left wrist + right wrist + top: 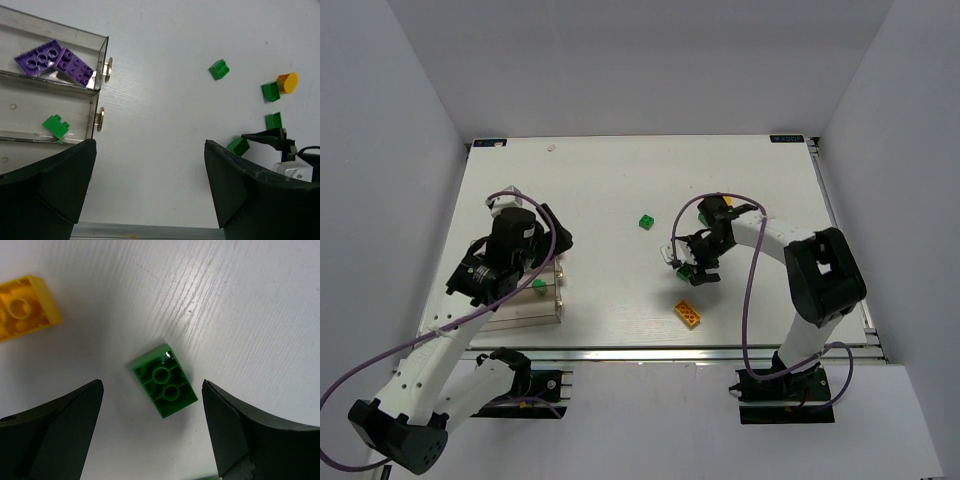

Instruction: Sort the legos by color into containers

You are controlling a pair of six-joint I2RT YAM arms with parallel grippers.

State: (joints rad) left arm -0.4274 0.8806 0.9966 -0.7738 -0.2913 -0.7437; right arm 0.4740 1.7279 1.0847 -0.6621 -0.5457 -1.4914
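One camera overlooks the whole table (pixel 620 170); the right wrist camera peers closely down at its surface, the left from higher up.

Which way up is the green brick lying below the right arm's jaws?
Upside down. The green brick lies on the table, its hollow underside with two round tubes facing the wrist camera; no studs show.

worktop (pixel 620 190): white, faint linear grain streaks | containers (pixel 97 60): transparent, colourless walls | upper-bin bricks (pixel 52 60): purple | lower-bin brick (pixel 56 126): green | loose brick (pixel 164 380): green | flat brick (pixel 22 307): orange-yellow | fingers (pixel 55 435): black | cables (pixel 747 300): purple
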